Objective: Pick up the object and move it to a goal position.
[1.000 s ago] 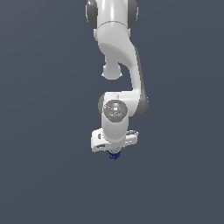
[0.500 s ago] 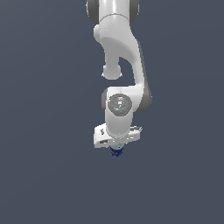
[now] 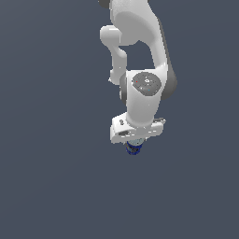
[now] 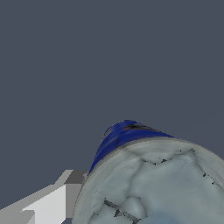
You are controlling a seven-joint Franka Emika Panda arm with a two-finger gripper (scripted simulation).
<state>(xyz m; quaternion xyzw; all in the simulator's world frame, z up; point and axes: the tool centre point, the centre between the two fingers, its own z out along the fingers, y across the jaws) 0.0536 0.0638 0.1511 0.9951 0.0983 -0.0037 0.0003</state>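
Can [image 3: 134, 148] sits right under the claw [image 3: 135, 144], its pale grey top and dark blue side poking out below the white hand in the exterior view. Wrist view shows the can [image 4: 144, 175] very close up: pale grey-silver round top with cracked-looking texture, dark blue label curving down the side. One light grey finger [image 4: 52, 202] shows beside the can, at or very near its wall; contact not clear. The other finger is out of frame. Claw looks closed on the can, which hangs with it over plain dark grey ground; no shadow or contact line under the can shows. Can seems roughly upright, top toward the wrist camera. Above the claw, the white arm [image 3: 140, 70] rises to the top edge of the exterior view, with a round grey joint cap [image 3: 146, 83] facing the camera.
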